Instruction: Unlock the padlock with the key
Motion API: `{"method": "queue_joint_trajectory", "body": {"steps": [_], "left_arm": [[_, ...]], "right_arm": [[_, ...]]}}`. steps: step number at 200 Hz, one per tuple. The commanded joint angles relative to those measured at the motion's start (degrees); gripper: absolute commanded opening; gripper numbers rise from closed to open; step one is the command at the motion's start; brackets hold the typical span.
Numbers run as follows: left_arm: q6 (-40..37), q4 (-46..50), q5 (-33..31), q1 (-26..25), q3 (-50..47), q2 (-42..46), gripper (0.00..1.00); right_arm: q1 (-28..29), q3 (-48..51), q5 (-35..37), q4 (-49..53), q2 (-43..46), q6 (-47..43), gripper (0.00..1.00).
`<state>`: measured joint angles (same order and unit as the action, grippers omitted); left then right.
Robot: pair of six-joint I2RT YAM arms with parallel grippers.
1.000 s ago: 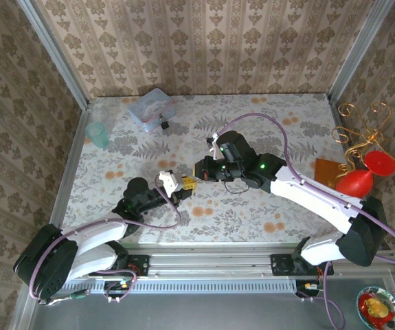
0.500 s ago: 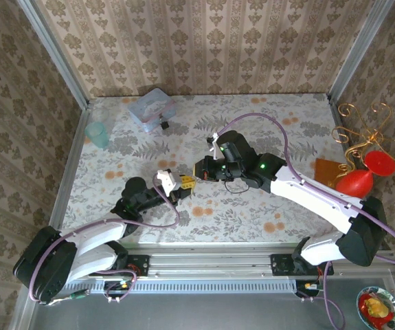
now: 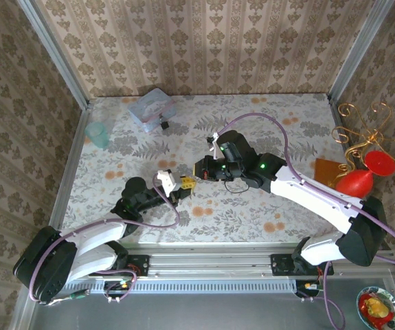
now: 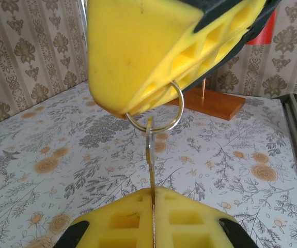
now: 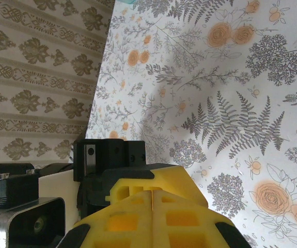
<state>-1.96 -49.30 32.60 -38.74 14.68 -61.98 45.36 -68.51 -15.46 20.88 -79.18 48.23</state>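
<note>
**Padlock** (image 3: 163,125): found on the tabletop (image 3: 286,130) at the far side, just beside the translucent box (image 3: 151,106) and well apart from both arms. It is judged light, rigid and apt to slide if pushed. It is best gripped across the black body, with the shackle and keyway left free.

**Key** (image 4: 150,155): a thin, stiff blade, liable to twist in a grip. It is pinched edge-on in the left gripper (image 4: 152,199). Its key ring (image 4: 163,128) is clamped in the right gripper (image 5: 152,199), whose fingers are pressed together.
</note>
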Motion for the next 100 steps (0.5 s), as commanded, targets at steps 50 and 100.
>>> {"method": "queue_joint_trajectory", "body": {"steps": [50, 100], "left_arm": [[0.74, 0.20, 1.91, 0.86, 1.93, 0.72, 0.16], [0.55, 0.68, 2.81, 1.04, 1.93, 0.70, 0.09]], "right_arm": [[-0.43, 0.68, 0.56, -0.63, -1.97, 1.21, 0.00], [-0.44, 0.45, 0.01, -0.99, -2.21, 1.48, 0.00]]}}
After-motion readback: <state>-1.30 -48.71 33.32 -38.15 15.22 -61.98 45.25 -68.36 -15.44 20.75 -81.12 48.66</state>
